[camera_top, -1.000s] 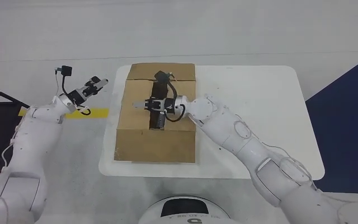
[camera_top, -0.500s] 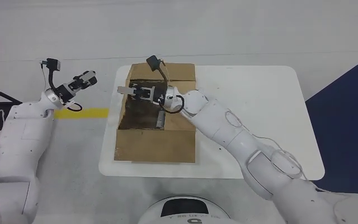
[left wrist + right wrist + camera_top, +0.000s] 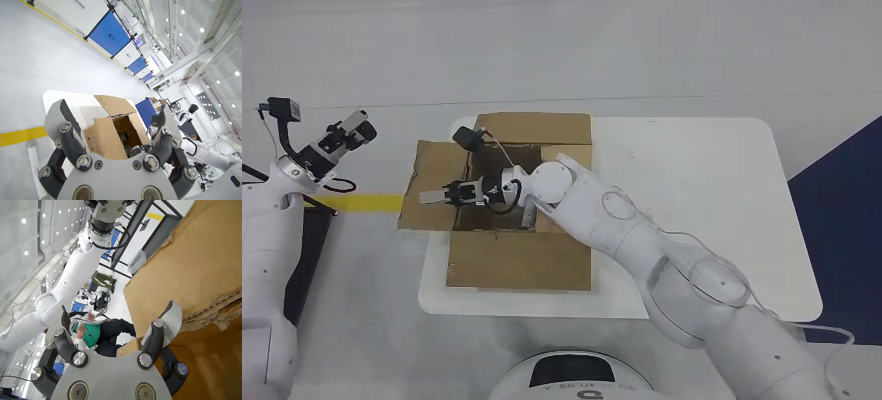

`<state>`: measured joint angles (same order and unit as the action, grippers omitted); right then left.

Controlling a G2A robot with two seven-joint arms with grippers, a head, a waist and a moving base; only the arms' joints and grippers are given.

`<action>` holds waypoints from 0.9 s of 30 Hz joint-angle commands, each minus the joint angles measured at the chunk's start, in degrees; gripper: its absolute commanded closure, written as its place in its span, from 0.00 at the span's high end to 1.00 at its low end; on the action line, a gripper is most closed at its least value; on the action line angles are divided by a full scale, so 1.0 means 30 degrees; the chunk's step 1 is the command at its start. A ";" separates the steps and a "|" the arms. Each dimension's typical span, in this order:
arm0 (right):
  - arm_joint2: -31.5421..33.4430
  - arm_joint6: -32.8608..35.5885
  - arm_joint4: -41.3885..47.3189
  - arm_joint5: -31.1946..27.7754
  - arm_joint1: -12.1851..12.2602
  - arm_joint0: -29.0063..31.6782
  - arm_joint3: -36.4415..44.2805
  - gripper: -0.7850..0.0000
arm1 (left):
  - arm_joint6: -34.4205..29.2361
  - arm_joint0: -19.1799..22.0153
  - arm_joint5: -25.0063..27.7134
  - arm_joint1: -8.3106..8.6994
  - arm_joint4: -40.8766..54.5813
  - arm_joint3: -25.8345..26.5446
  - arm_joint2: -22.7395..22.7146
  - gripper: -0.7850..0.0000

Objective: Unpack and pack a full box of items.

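Box point(image 3: 517, 260) sits at the desk's point(image 3: 692, 200) left edge, far-left part. Its left flap point(image 3: 427, 170) is folded out and hangs past that edge.

Right claw point(image 3: 437, 196) reaches across the opening to that flap, fingers spread and released, gripping nothing. One finger point(image 3: 170, 317) lies against the flap's point(image 3: 189, 266) ragged edge. It looks placed to press the flap outward and keep the opening free for unpacking, not to pinch it.

Left claw point(image 3: 350, 128) is off the desk, well apart from the box on the left. It is also released and empty, probably parked clear so the flap has room to swing.

Step in hand is opening the box. The items point(image 3: 529, 212) are inside, so unpacking has not started.

Views:
- Top view gives the layout: the box against the left edge, the right arm crossing it, and a right flap covering part of the opening.
- Left wrist view looks past the spread left claw point(image 3: 113, 110) into the box point(image 3: 104, 136) from the side. It picks out dark round items point(image 3: 125, 135) deep inside and the far flap lying open.
- Right wrist view gives the contact: the right claw point(image 3: 118, 309) with torn cardboard at one fingertip and bare air at the other.

Cannot tell whether the finger pad or its back touches the flap.
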<state>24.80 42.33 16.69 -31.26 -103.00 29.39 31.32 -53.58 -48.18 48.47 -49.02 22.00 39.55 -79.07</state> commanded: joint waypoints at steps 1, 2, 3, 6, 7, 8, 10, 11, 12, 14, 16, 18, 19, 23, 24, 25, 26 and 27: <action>-0.0062 0.0151 -0.0179 -0.0031 -0.0212 -0.0147 -0.0382 1.00 | -0.0052 -0.0063 0.0060 0.0010 0.0046 0.0216 -0.0026 1.00; -0.0034 -0.0021 -0.0276 -0.0177 -0.0305 -0.0239 -0.0568 1.00 | -0.0110 -0.0092 0.0074 0.0018 0.0108 0.0365 -0.0048 1.00; 0.0056 -0.0188 -0.0288 -0.0486 -0.0366 -0.0314 -0.0715 1.00 | -0.0215 -0.0136 0.0063 0.0026 0.0249 0.0519 -0.0080 1.00; 0.0646 -0.1216 -0.0416 -0.2191 -0.0272 -0.0641 -0.1216 1.00 | -0.0910 -0.0346 -0.0168 0.0054 0.0863 0.1247 -0.0120 1.00; 0.0914 -0.1633 -0.0468 -0.2946 -0.0156 -0.0703 -0.1300 1.00 | -0.1022 -0.0456 -0.0280 0.0078 0.0854 0.1685 -0.0085 1.00; 0.1180 -0.1999 -0.0589 -0.3664 0.0013 -0.0713 -0.1460 1.00 | -0.1060 -0.0620 -0.0317 0.0111 0.0751 0.2109 -0.0052 1.00; 0.1841 -0.3178 -0.1094 -0.5174 0.0516 -0.0825 -0.1919 1.00 | -0.1109 -0.1011 -0.0366 0.0175 0.0409 0.3113 0.0100 1.00; 0.2177 -0.3801 -0.1470 -0.5998 0.0840 -0.0805 -0.2163 1.00 | -0.1033 -0.1219 -0.0290 0.0212 0.0116 0.3659 0.0187 1.00; 0.2589 -0.4558 -0.1736 -0.6865 0.1204 -0.0703 -0.2416 1.00 | -0.0898 -0.1430 -0.0154 0.0253 -0.0304 0.4236 0.0297 1.00; 0.3449 -0.6144 -0.2380 -0.8588 0.2051 -0.0321 -0.3097 1.00 | -0.0513 -0.1868 0.0231 0.0338 -0.1285 0.5352 0.0549 1.00; 0.4255 -0.7756 -0.3303 -0.8913 0.2966 0.0167 -0.3163 1.00 | 0.0220 -0.2193 0.0963 0.0437 -0.2591 0.6213 0.0631 1.00; 0.5118 -0.9365 -0.4464 -0.8913 0.3991 0.1106 -0.2519 1.00 | 0.1166 -0.2525 0.1908 0.0490 -0.4271 0.7072 0.0709 1.00; 0.5675 -1.0371 -0.5148 -0.8913 0.4577 0.1672 -0.2195 1.00 | 0.1580 -0.2692 0.2323 0.0502 -0.5009 0.7617 0.0781 1.00; 0.8584 -1.3689 -0.8816 -0.8913 0.7110 0.5262 0.2272 1.00 | 0.3174 -0.3397 0.3176 0.0489 -0.8296 0.9425 0.0758 1.00; 0.9750 -1.4273 -0.9882 -0.8826 0.7802 0.6559 0.3931 1.00 | 0.3544 -0.3659 0.3176 0.0460 -0.9034 1.0000 0.0840 1.00; 1.0980 -1.4589 -1.0905 -0.8347 0.8438 0.8064 0.6128 1.00 | 0.3938 -0.3914 0.3176 0.0435 -0.9597 1.0435 0.0895 1.00; 1.2389 -1.4782 -1.1788 -0.7576 0.9039 0.9857 0.8725 1.00 | 0.4284 -0.4165 0.3176 0.0406 -1.0151 1.0892 0.0994 1.00; 1.3740 -1.4643 -1.2426 -0.6574 0.9546 1.1841 1.1589 1.00 | 0.4630 -0.4366 0.3176 0.0382 -1.0652 1.1215 0.1065 1.00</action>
<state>60.65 -1.96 -17.90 -54.21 -76.19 57.37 54.01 -40.83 -60.59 58.01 -47.80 -8.06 72.07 -76.13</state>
